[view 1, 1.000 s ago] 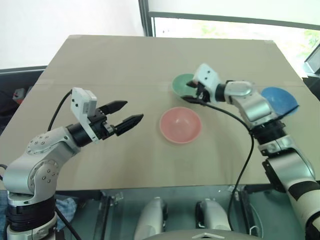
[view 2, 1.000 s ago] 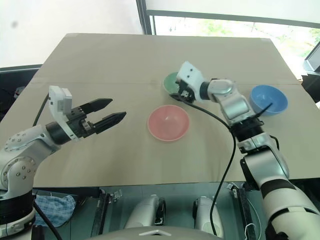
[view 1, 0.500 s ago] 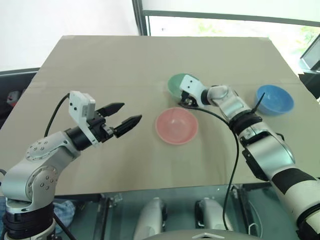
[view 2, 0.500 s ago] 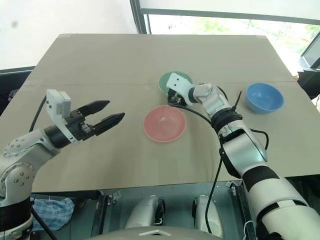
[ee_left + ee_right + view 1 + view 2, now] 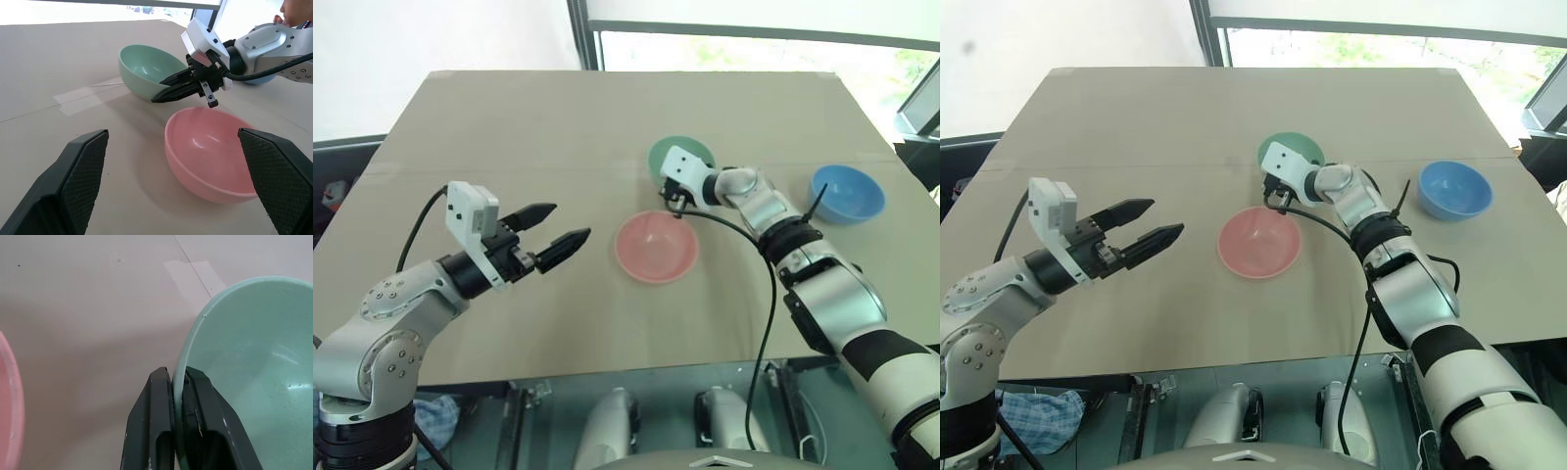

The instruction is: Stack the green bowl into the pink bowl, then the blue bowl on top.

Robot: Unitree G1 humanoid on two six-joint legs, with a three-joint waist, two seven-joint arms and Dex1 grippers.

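The green bowl (image 5: 685, 154) sits past the table's middle, and my right gripper (image 5: 176, 374) is shut on its near rim, one finger inside and one outside the wall. From the left wrist view the same pinch (image 5: 161, 95) shows on the green bowl (image 5: 144, 66), right behind the pink bowl (image 5: 205, 152). The pink bowl (image 5: 656, 246) stands upright and empty just in front of the green one. The blue bowl (image 5: 847, 193) rests alone at the right. My left gripper (image 5: 573, 221) hovers open to the left of the pink bowl, holding nothing.
The bowls stand on a tan cardboard-covered table (image 5: 509, 127) with a strip of tape (image 5: 85, 98) on it. A window frame (image 5: 578, 34) rises behind the far edge. A person's hand (image 5: 293, 7) shows at the back.
My right gripper's fingers have closed onto the green bowl's near rim. The left arm has stayed where it was, still open. The head views have shifted slightly.
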